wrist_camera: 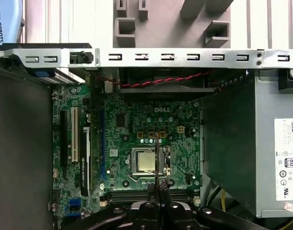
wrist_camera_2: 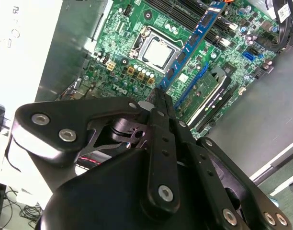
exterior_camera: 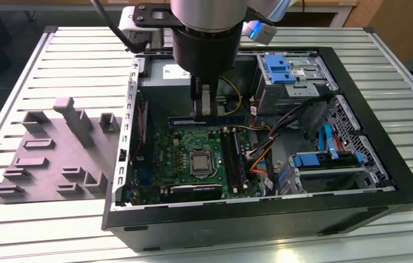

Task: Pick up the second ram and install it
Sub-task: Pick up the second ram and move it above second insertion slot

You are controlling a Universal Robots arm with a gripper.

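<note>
One stick is in play: the second ram [wrist_camera_2: 189, 45] is clamped near its middle between the fingers of the gripper [wrist_camera_2: 158, 98], so the claw is clenched on it.

In the exterior view the gripper [exterior_camera: 202, 93] hangs inside the open computer case [exterior_camera: 265, 222], above the 12 o'clock end of the motherboard [exterior_camera: 169, 159]. The stick's long axis lies level above the board. It is low but apart from everything beneath, as far as can be made out.

The memory slots [exterior_camera: 233, 159] lie at about 5 o'clock from the claw in that view, near it but not under it. They run from 12 to 6 o'clock, flat on the board. The stick's length therefore lies across the slots' length, not along it.

In the second wrist view a green module [wrist_camera_2: 204, 88] appears to sit among the slots, though this is not certain.

The case also holds:
- the processor [exterior_camera: 201, 163], at about 6 o'clock from the claw;
- a power supply [exterior_camera: 164, 70], toward 11 o'clock;
- blue-tabbed drive cages [exterior_camera: 283, 68], toward 1 and 4 o'clock;
- loose cables [exterior_camera: 265, 148] between them.

Outside the case, at its 9 o'clock, lies the pale grey tray [exterior_camera: 52, 159] with its upright blocks.
</note>
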